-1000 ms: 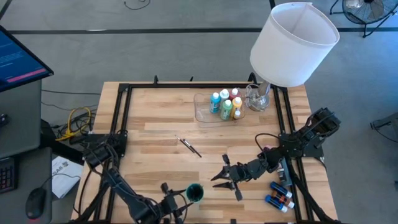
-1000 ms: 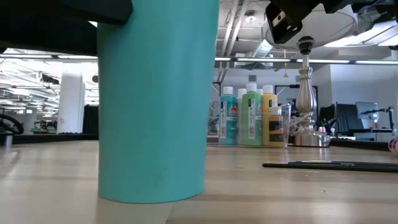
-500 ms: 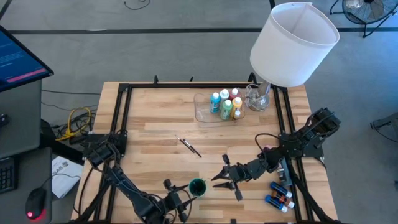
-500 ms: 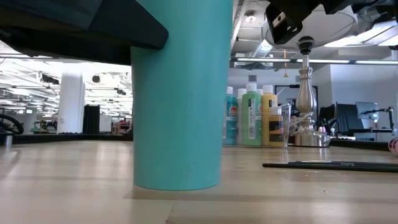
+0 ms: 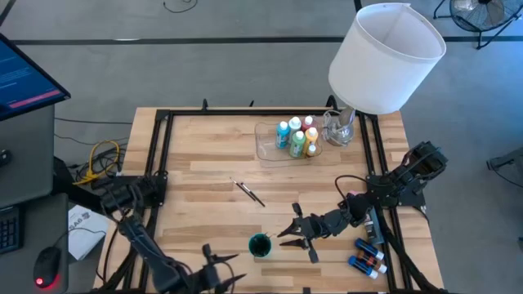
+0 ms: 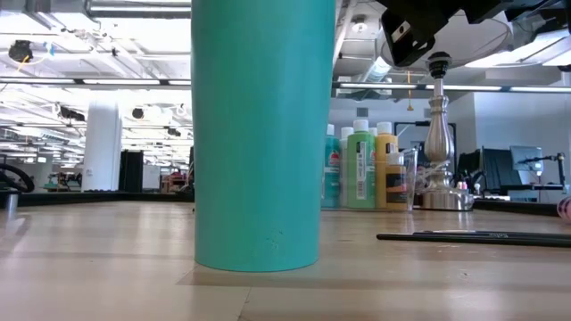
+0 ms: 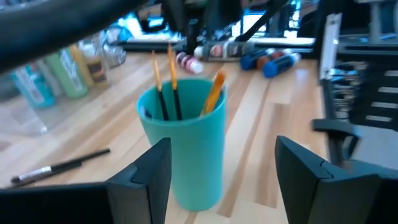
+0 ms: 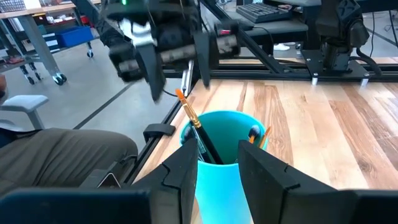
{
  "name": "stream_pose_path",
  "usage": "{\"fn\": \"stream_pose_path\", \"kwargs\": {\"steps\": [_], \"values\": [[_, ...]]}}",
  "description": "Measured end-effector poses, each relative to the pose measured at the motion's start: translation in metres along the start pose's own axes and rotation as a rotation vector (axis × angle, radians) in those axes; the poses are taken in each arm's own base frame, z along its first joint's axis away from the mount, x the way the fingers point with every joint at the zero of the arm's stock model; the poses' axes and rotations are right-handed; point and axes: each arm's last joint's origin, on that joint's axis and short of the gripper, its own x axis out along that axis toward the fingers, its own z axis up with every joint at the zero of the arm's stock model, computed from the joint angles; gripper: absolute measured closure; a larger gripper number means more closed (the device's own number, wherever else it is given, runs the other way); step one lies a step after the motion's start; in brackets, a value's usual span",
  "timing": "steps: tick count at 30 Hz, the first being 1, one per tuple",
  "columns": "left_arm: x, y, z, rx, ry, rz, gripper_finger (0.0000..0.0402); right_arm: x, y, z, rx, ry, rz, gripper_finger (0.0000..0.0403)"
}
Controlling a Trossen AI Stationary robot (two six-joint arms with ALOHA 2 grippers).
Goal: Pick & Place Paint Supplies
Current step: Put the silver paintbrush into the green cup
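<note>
Smooth teal cup (image 5: 260, 245), plain cylinder, stands upright on the wood-plank table (image 5: 196, 155) near the front edge, holding 3 thin brushes (image 7: 166, 87); 2 more dark brushes lie flat mid-table w/ bare wood all around them. Left gripper (image 5: 219, 269) sits at the front edge just left of the cup, fingers (image 7: 152, 177) part-open & empty; right gripper (image 5: 288, 232) is just right of the cup, fingers (image 8: 186, 168) part-open either side of it, not seen touching. 5 white-capped bottles (image 5: 296, 135) are bunched in the clear tray (image 5: 265, 149) at the back beside the lamp (image 5: 384, 57); markers (image 5: 368, 255) lie by the right edge, count unclear.
</note>
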Motion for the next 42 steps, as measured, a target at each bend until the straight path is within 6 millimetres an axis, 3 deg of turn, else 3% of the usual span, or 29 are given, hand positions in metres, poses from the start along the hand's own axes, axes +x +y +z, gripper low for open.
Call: {"fn": "stream_pose_path", "kwargs": {"steps": [5,8,11,19,24,34,42], "values": [[-0.028,0.010,0.035,0.099,-0.036,-0.049,0.0215,-0.001,0.000,0.003,0.020,-0.013,0.001,0.0294],[-0.036,0.028,0.059,0.085,-0.058,-0.050,0.0215,-0.004,0.000,0.009,0.029,-0.036,0.000,0.0294],[-0.037,0.053,0.067,0.085,-0.062,-0.041,0.0215,-0.005,-0.001,0.012,0.043,-0.051,-0.005,0.0294],[-0.026,0.130,0.048,0.016,-0.040,0.009,0.0215,-0.005,-0.007,0.012,0.082,-0.066,-0.125,0.0294],[-0.011,0.172,0.040,-0.030,-0.039,0.070,0.0215,-0.003,-0.023,0.018,0.096,-0.095,-0.202,0.0294],[0.011,0.246,0.023,-0.003,-0.028,0.266,0.0215,0.000,-0.098,0.027,0.154,-0.122,-0.442,0.0294],[0.022,0.286,-0.002,-0.010,-0.005,0.421,0.0215,-0.010,-0.154,0.033,0.184,-0.157,-0.613,0.0294]]}}
